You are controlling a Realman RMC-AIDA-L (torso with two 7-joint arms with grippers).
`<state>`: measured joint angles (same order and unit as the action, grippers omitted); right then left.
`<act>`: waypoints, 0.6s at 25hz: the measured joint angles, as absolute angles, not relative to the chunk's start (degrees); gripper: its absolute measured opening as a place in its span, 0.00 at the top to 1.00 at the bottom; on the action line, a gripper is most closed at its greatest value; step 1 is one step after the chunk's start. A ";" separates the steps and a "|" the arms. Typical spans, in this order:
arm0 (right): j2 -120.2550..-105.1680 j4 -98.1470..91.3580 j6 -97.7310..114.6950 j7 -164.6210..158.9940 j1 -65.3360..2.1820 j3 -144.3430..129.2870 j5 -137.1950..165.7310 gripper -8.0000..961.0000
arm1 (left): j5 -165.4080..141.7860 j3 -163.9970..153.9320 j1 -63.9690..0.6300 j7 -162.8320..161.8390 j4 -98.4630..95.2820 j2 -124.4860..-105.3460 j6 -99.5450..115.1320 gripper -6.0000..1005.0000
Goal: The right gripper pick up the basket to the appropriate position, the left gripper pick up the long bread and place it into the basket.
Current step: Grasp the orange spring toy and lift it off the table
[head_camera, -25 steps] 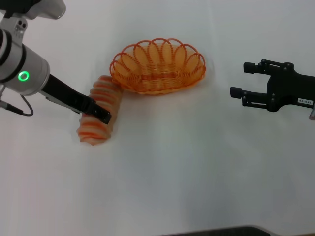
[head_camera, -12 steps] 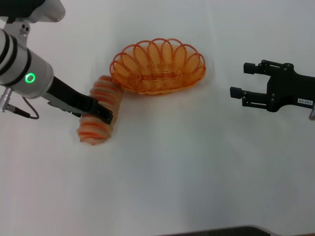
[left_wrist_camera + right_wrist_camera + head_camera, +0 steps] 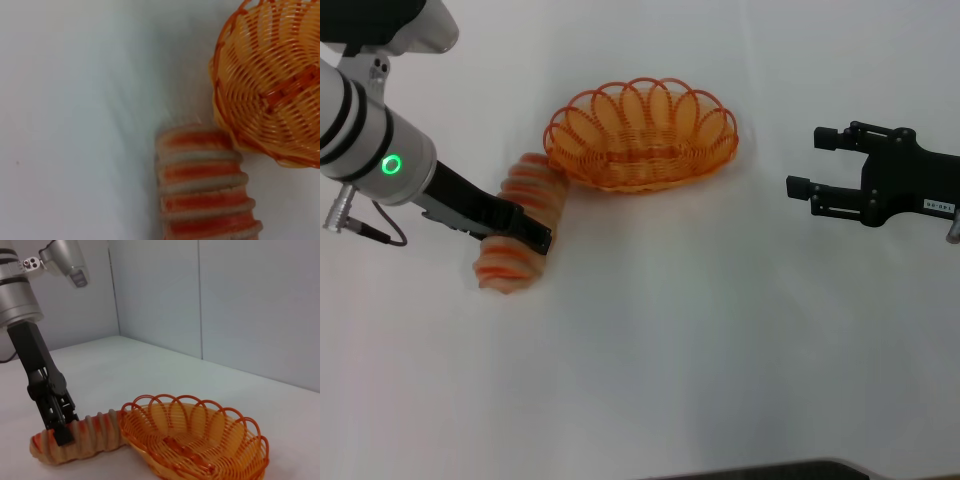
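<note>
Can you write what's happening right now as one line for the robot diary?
left gripper: on long bread | basket: empty, on table | right gripper: open, idle

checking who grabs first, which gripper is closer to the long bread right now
Left. The left gripper is down on the long bread, fingers straddling its middle. The right gripper hangs open far off, beyond the basket.

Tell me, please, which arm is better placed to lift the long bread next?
Left. The left gripper is already down on the long bread, fingers at its sides. The right gripper hovers open, beyond the empty basket.
</note>
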<state>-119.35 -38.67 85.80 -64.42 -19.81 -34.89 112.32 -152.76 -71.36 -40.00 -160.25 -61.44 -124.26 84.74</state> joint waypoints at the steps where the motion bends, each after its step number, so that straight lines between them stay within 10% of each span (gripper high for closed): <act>1: -119.35 -38.65 85.81 -64.43 -19.83 -34.89 112.32 0.18 | -152.82 -71.49 -40.00 -160.25 -61.39 -124.26 84.59 0.15; 15: -119.44 -38.58 85.88 -64.45 -20.33 -34.54 112.21 0.18 | -152.84 -71.99 -40.12 -159.88 -61.30 -124.05 84.05 0.19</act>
